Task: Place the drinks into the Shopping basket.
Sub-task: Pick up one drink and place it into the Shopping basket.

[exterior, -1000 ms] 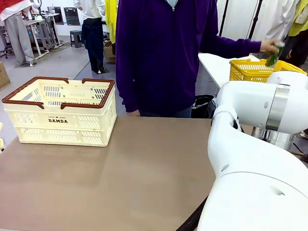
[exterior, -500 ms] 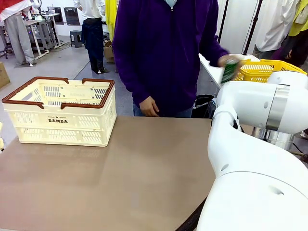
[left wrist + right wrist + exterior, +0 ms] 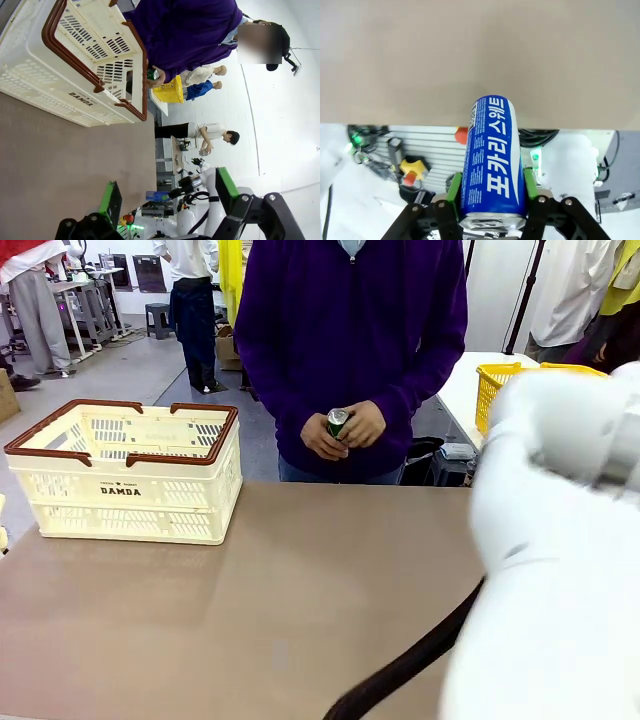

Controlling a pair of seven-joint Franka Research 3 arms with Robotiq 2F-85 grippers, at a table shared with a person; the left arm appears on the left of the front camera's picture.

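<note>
In the right wrist view, right gripper (image 3: pixel 492 189) is clamped on the blue can (image 3: pixel 491 145), with a green pad (image 3: pixel 454 186) on each side of the can body near its silver end. The can's long axis runs in line with the fingers: silver end toward the wrist, other end pointing away, white lettering facing the camera. That far end overlaps the edge of the brown table (image 3: pixel 470 50) in the picture. Whether the can touches the table, can't tell.

Left gripper (image 3: pixel 169 195): jaws spread wide, nothing between them, high over the near left part of the table. The Shopping basket (image 3: pixel 65 50) is ahead of it.

In the front view, the right arm (image 3: pixel 560 540) is a blurred white mass at near right. The Shopping basket (image 3: pixel 120 490) sits far left on the table, upright, "DAMDA" side facing the robot.

The green can (image 3: pixel 337 423) is in the person's hands (image 3: pixel 365 427) past the table's far edge, near the middle and right of the basket. It is roughly upright, silver top up and tipped toward the camera. It is well apart from both grippers.

A yellow mesh basket (image 3: pixel 500 385) sits on a white table at far right.
</note>
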